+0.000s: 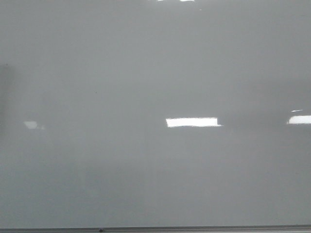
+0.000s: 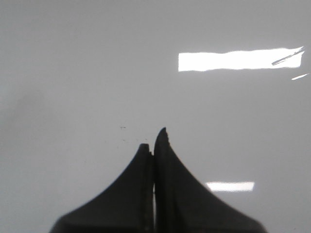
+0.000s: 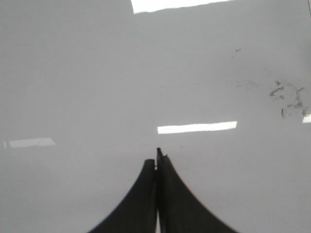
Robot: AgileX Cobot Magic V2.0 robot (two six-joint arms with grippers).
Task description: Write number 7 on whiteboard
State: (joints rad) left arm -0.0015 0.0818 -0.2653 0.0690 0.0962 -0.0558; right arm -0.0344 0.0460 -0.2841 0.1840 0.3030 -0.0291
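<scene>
Front view: a large glossy pale grey-white whiteboard [image 1: 97, 73] fills the frame, with a thin grey metal edge strip [image 1: 194, 228] along its lower border. Bright rectangular light reflections [image 1: 193, 122] sit on the surface. No black marker stroke shows anywhere — the number 7 is not yet on the board — and neither arm appears in this view.

Left wrist view: the left gripper [image 2: 154, 145], two dark tapering fingers, is pressed together with only a hairline slit between them. It points straight at the board, which lies directly ahead of the tips. Nothing is pinched; no marker is visible. A few tiny faint specks [image 2: 122, 128] mark the board just beyond the tips.

Right wrist view: the right gripper [image 3: 157, 162] is likewise closed on itself and empty, facing the same board head on. A patch of faint grey smudges [image 3: 287, 97] lies off to one side, well apart from the tips.

Judgement: the board lies squarely ahead of both grippers, and these frames do not show which arm is nearer. No pen is in view, so a marker seems needed before any stroke.
</scene>
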